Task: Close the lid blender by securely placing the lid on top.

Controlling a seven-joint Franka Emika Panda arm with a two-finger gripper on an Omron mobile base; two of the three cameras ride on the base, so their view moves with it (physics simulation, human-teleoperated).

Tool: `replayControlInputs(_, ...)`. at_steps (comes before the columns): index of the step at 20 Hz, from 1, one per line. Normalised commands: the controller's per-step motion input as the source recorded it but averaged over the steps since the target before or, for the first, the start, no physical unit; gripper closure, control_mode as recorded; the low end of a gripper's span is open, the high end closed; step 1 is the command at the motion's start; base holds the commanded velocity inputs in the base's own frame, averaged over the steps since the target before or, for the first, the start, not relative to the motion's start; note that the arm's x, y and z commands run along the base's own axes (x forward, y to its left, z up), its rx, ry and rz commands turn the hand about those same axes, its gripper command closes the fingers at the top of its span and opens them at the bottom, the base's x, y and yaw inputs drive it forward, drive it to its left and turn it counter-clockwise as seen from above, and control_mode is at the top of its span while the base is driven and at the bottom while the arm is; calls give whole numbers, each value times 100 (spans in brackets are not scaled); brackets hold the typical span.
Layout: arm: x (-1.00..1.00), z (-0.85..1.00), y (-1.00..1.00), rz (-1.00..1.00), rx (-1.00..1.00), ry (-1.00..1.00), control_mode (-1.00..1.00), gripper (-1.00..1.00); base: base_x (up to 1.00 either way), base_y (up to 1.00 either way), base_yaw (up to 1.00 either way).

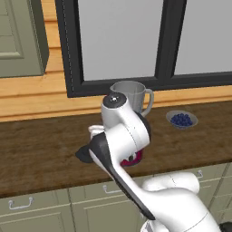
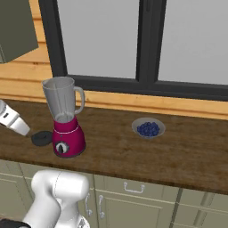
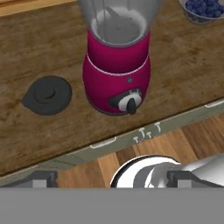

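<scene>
I have the gripper spread wide and holding nothing, hanging out past the counter's front edge above the floor. The lid lies flat on the counter just beside the blender, on the side away from the bowl of blueberries, a little gap between it and the magenta base. I judge it light, stiff and smooth, thin enough that a pinch across the rim could slip; the raised centre knob looks like the better hold, taken from straight above. The jar's mouth stands open and tall, so the lid must be carried up and over its rim. The jar and its side handle are what I could knock; the bowl sits well apart toward the window.
</scene>
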Motion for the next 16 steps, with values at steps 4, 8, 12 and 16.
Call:
replayControlInputs(4,7,-25,26,-1,8,20,-100,-100,0,0,0)
replayControlInputs(8,24,-32,9,-1,9,11,-100,-100,0,0,0)
replayControlInputs(12,27,-24,0,-4,6,0,-100,-100,0,0,0)
replayControlInputs(16,29,-31,0,-6,1,0,-100,-100,0,0,0)
